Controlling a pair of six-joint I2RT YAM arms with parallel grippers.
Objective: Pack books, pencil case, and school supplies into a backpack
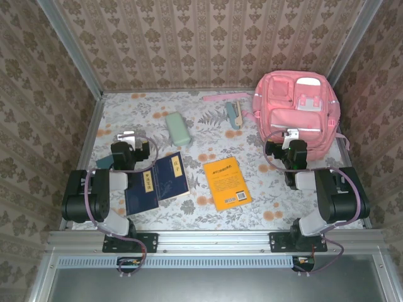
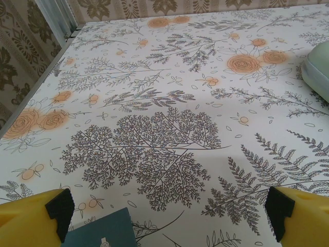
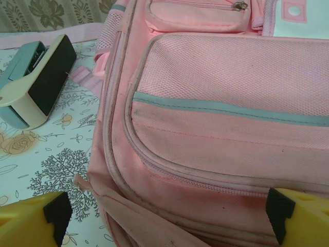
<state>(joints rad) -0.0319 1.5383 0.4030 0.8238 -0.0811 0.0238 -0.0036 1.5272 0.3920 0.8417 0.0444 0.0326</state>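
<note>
Currently, backpack: lies in the table's far right corner.
Your left pincer: released, jaws wide, near the left edge.
Your right pincer: released, jaws wide, at the backpack's front.
Navy books, orange-yellow paperback: by the near edge.
Pencil case: centre-left.

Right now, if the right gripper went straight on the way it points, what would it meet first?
Most likely the backpack: its pink front fabric lies directly ahead of the right gripper, between the open fingers, though depth is hard to judge.
</note>
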